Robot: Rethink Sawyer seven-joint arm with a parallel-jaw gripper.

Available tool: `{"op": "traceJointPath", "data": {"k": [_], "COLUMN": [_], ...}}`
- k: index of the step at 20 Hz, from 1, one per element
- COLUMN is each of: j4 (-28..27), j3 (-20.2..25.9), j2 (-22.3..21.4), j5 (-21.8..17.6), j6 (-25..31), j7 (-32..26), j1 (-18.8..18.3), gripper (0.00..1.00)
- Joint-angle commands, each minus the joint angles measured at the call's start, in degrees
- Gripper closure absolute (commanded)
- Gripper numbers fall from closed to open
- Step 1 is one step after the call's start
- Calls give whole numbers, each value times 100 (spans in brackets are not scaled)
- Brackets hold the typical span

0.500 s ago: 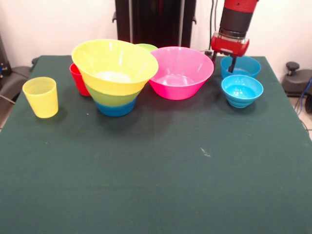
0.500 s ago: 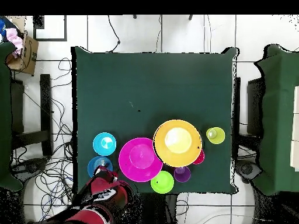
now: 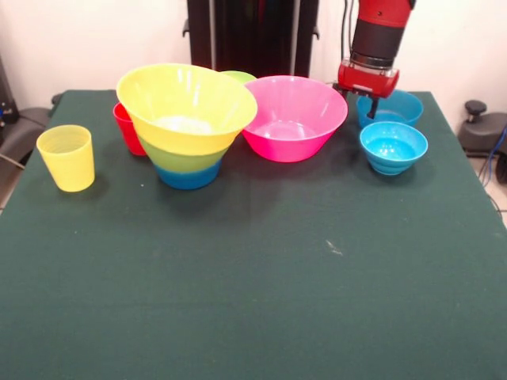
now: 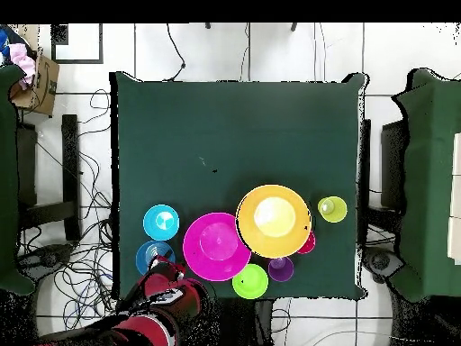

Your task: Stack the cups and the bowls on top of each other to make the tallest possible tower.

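The tower [image 3: 186, 119] is a large orange-yellow bowl on a green bowl on a blue bowl; from overhead only the top bowl [image 4: 273, 220] shows. The pink bowl [image 3: 293, 119] [image 4: 216, 246] stands next to it. Two blue bowls stand apart, one nearer [image 3: 394, 146] [image 4: 161, 222] and one farther [image 3: 394, 107] [image 4: 151, 256]. My gripper [image 3: 370, 101] [image 4: 162, 271] hangs over the farther blue bowl's edge. The yellow cup [image 3: 67, 157] [image 4: 331, 209] stands alone. The red cup [image 3: 125, 127] [image 4: 309, 243] is behind the tower. The purple cup [image 4: 281, 268] shows only from overhead.
A small green bowl [image 3: 238, 77] [image 4: 250, 281] stands behind the tower, near the table's robot-side edge. The dark green table [image 3: 253, 277] spreads wide in front of the bowls. Cables lie on the floor [image 4: 81, 261] beside the table.
My gripper has sunk a little and shifted slightly toward the pink bowl. The bowls and cups have not moved.
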Motion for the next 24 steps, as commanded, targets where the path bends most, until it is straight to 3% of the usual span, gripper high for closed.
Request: {"op": "traceJointPath", "data": {"k": [1, 2, 9, 16, 20, 24], "j4": [-618, -619, -654, -668, -309, 249], "j3": [358, 342, 145, 257, 207, 354], "j2": [153, 163, 168, 138, -477, -1504], "j5": [137, 149, 307, 251, 168, 93], "j6": [-174, -191, -57, 89, 506, 1186], "j7": [620, 622, 534, 519, 481, 528], "j1": [-155, -143, 45, -35, -56, -127], "gripper": [0, 100, 100, 100, 100, 100]}}
